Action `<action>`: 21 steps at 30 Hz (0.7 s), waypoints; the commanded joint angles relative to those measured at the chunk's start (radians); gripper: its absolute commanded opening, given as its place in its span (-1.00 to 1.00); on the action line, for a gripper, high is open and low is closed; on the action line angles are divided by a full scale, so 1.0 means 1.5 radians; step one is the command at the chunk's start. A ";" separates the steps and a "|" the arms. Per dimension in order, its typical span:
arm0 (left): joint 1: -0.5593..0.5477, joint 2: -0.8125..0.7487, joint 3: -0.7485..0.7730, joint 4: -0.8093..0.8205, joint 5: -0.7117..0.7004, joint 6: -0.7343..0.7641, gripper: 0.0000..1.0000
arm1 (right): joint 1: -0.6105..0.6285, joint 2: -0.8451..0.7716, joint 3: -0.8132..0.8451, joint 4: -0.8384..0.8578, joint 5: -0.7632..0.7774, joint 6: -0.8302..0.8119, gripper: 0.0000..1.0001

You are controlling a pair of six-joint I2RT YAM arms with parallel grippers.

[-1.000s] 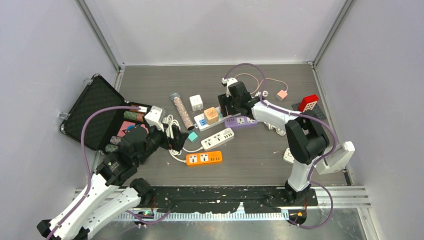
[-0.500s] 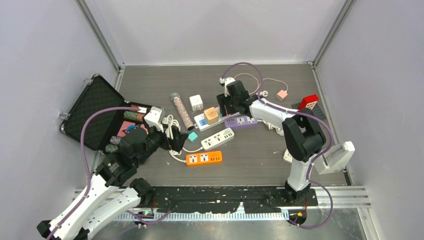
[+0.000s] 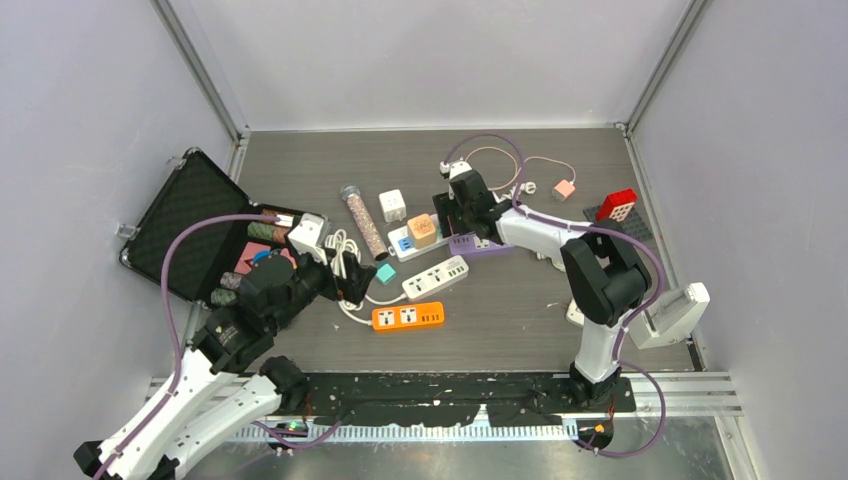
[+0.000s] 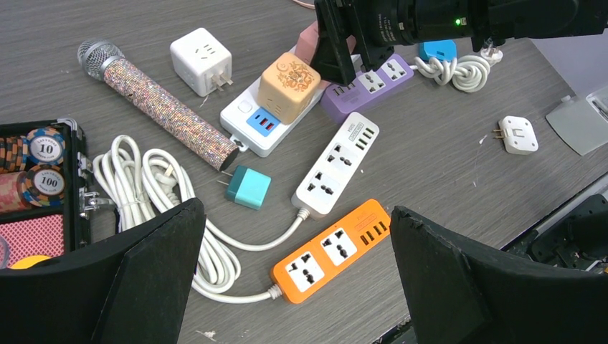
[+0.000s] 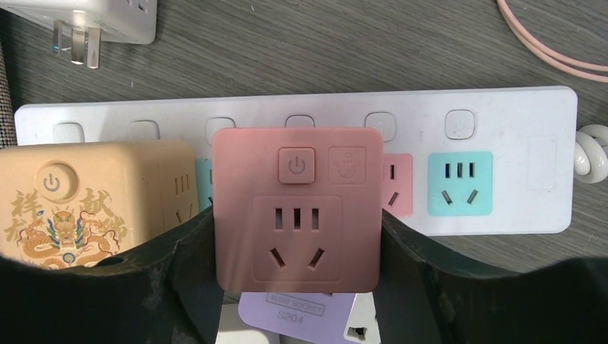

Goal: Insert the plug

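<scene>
Pink cube plug [image 5: 297, 208] is clamped between my right fingers [image 3: 460, 208], one finger on each side wall, socket face and power button toward the wrist camera. It sits over the middle of the white strip [image 5: 516, 215], just beside the tan cube [image 5: 93, 208], which stands on the same strip to its left. A pink socket shows at the cube's right edge, then a teal socket [image 5: 459, 183]. Prongs are hidden under the cube, so I can't tell if they're seated. The purple strip [image 5: 301, 315] pokes out below the cube, touching or just beside the white strip. A white adapter [image 5: 93, 18] lies prongs-down past the strip's far edge, and a pink cable [image 5: 552, 57] runs at top right.

My left fingers [image 3: 352, 284] are spread wide, holding nothing, hovering over the surface [image 4: 444, 179] near the orange strip [image 4: 331, 251]. Beside it are a second white strip [image 4: 337, 172], a teal adapter [image 4: 247, 188], a coiled white cord [image 4: 150, 193] and a glitter mic [image 4: 158, 104]. Open case [image 4: 36, 179] with chips at the left edge. Small white plug [image 4: 518, 135] lies well apart on the right.
</scene>
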 commanded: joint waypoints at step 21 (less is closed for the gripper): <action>0.001 -0.031 0.007 0.001 -0.008 -0.021 0.99 | -0.012 -0.113 0.217 -0.271 0.000 0.039 0.85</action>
